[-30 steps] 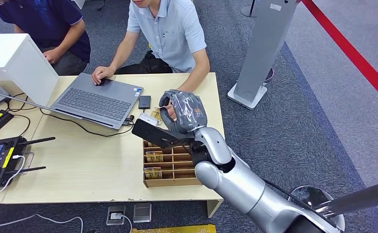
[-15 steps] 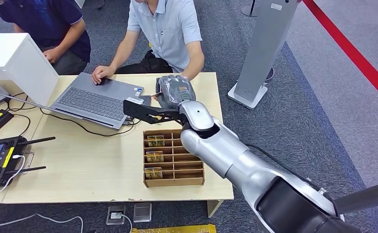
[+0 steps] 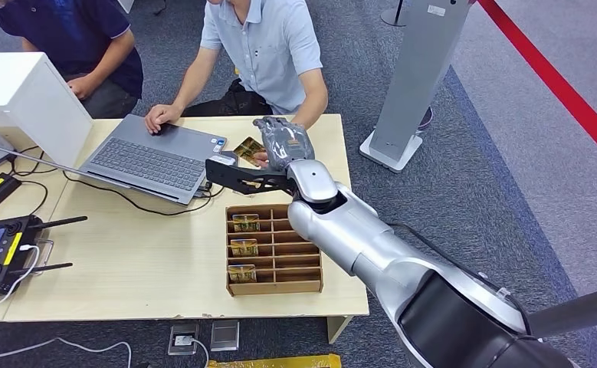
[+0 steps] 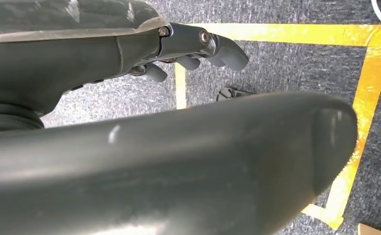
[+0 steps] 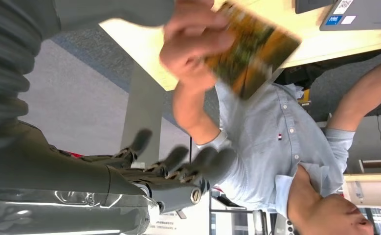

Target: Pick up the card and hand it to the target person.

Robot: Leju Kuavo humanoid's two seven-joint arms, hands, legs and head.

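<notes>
The golden card (image 3: pixel 247 147) is near the table's far edge, just left of my right hand (image 3: pixel 283 143). In the right wrist view the card (image 5: pixel 249 51) is pinched in a hand (image 5: pixel 193 46) of the person in the light blue shirt (image 3: pixel 268 46). My right hand's fingers (image 5: pixel 178 164) are spread apart from it and hold nothing. My left hand (image 4: pixel 198 46) hangs over the carpet with nothing in it, its fingers slightly bent.
A wooden slotted box (image 3: pixel 273 249) with several cards stands near the table's front edge under my forearm. A laptop (image 3: pixel 153 157), a black controller (image 3: pixel 0 245) and a white box (image 3: pixel 19 96) lie to the left. A second person (image 3: pixel 80 38) sits at the back left.
My right arm reached from above the wooden box to the far table edge. The card went from my right hand into the person's hand, and my fingers spread.
</notes>
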